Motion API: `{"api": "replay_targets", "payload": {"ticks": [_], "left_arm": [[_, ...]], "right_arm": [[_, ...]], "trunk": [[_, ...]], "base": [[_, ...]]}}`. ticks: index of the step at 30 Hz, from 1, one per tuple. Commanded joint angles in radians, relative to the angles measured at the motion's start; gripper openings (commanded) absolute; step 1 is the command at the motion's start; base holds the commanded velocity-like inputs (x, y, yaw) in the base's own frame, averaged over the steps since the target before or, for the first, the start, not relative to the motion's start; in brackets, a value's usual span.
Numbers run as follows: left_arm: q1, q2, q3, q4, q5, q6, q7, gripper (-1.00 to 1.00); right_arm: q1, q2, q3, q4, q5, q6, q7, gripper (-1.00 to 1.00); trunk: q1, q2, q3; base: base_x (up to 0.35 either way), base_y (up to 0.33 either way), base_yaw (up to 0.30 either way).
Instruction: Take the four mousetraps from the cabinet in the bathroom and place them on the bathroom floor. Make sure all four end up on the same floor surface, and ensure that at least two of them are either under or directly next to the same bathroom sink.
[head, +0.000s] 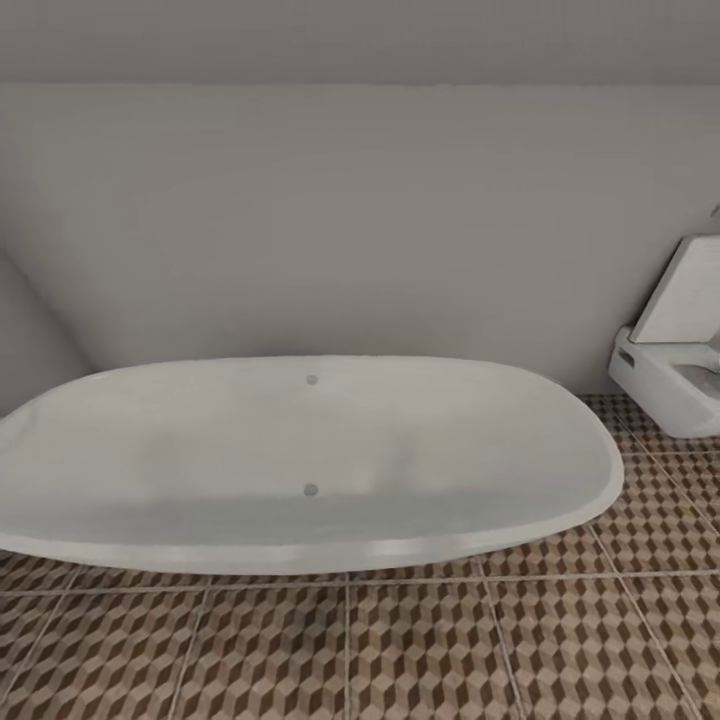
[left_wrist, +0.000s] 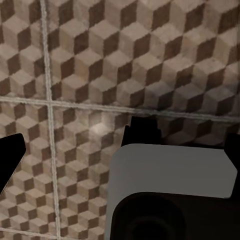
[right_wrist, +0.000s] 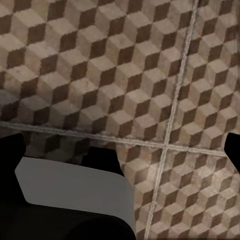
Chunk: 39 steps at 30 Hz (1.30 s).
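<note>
- White bathtub (head: 300, 460) and toilet (head: 670, 370) face us on the bathroom floor (head: 420, 650); we see neither mousetraps nor cabinet.
- Wrist views look down at tiles; both grippers' jaws stand open.
- We judge the traps light, thin, fiddly: pinch the plate edges, avoiding wires.

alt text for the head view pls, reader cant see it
A long white oval bathtub stands against a plain grey wall, with two small round fittings on its inside. Cube-patterned brown and beige floor tiles run in front of it, and part of a white toilet with its lid raised shows at the right edge.
</note>
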Motion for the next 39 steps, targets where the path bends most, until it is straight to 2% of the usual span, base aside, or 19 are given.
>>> {"api": "replay_targets", "payload": {"ticks": [1, 8, 21, 34, 39], "left_arm": [[-0.001, 0.002, -0.008, -0.005, 0.007, -0.006, 0.007, 1.0], [-0.001, 0.003, -0.008, -0.005, 0.006, -0.006, 0.007, 1.0], [-0.001, 0.002, -0.008, -0.008, 0.007, -0.006, 0.007, 1.0], [-0.001, -0.013, -0.006, -0.008, 0.007, -0.006, 0.005, 1.0], [-0.001, -0.013, -0.006, -0.009, 0.006, -0.006, 0.005, 1.0]], "right_arm": [[-0.001, 0.001, 0.008, 0.001, -0.009, -0.003, -0.002, 1.0], [-0.001, 0.001, 0.008, 0.001, -0.009, -0.003, -0.002, 1.0], [-0.001, -0.009, 0.007, -0.005, -0.01, -0.003, -0.002, 1.0], [-0.001, 0.002, 0.007, -0.01, -0.007, -0.003, -0.003, 1.0], [-0.001, 0.003, 0.007, -0.01, -0.01, -0.004, -0.002, 1.0]], "trunk": [[0.0, 0.0, 0.0], [0.0, 0.0, 0.006], [0.0, 0.0, 0.007], [0.0, 0.0, 0.007], [0.0, 0.0, 0.008]], "base": [[0.0, 0.0, -0.232], [0.0, 0.0, -0.173], [0.0, 0.0, -0.017], [0.0, 0.0, -0.004], [0.0, 0.0, -0.184]]}}
